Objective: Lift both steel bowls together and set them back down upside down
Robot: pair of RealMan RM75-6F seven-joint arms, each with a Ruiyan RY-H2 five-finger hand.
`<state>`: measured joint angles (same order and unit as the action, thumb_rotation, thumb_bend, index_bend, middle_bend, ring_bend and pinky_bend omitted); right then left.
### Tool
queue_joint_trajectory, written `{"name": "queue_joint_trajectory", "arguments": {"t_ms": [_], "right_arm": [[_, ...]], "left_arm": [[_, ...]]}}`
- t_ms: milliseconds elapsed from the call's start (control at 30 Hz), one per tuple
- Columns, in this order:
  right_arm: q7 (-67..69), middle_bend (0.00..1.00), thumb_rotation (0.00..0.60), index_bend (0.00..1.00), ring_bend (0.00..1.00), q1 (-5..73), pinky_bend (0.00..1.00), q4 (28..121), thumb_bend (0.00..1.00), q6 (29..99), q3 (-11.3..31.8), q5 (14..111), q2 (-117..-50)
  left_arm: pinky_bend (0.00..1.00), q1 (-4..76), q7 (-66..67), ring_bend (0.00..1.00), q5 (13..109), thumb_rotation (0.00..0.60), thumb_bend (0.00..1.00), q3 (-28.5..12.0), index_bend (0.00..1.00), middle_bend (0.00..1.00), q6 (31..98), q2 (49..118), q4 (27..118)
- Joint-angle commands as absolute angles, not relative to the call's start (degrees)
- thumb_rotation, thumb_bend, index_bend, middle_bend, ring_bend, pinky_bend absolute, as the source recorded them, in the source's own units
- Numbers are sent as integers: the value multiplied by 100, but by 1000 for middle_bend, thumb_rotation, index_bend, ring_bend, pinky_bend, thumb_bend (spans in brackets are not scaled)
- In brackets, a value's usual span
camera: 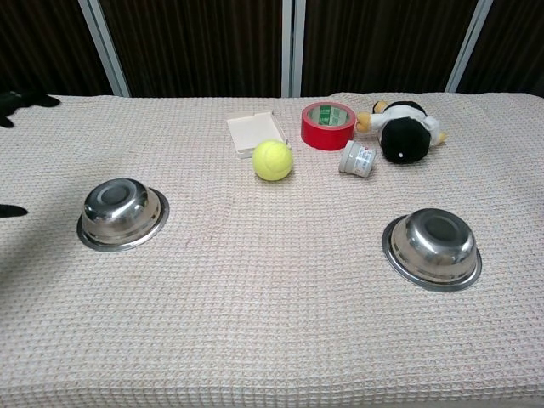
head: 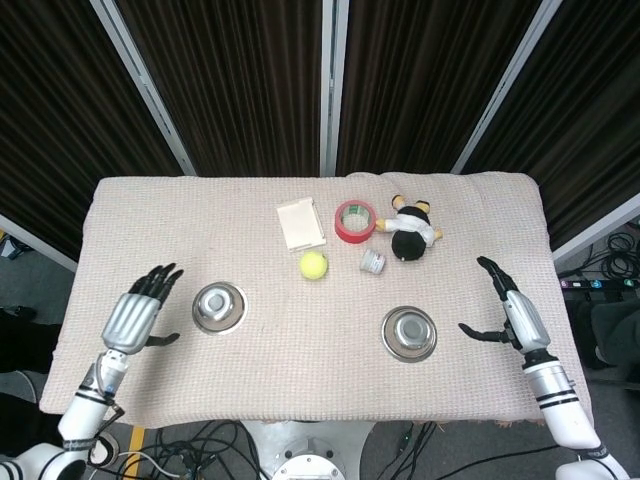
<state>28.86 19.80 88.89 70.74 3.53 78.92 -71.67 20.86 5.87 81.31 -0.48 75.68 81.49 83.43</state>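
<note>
Head view: left hand point(head: 133, 318) is hovering with fingers spread, holding nothing, just outboard of the left steel bowl point(head: 218, 307), which is lying toward the surface's point(head: 260, 370) centre from it. Right hand point(head: 517, 314) is likewise spread and empty, outboard of the right steel bowl point(head: 408, 333). Each bowl is sitting nearest its own-side hand; both hands are apart from the rims.

Chest view: both bowls point(camera: 122, 213) point(camera: 433, 247) are resting rim-down, flat bases up, shiny and round with no long axis. Inversion is looking complete. Only dark fingertips point(camera: 19, 100) are showing at the left edge.
</note>
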Motion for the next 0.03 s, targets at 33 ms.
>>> {"name": "queue_joint_trajectory", "arguments": {"t_ms": [33], "right_arm": [[754,0,600,0,0,1418,0,8528,65,8153,319,7789,-7928]], "left_arm": [[167,1366,632,4,7855,600,0,-16,0,0,8318,8299,8252]]}}
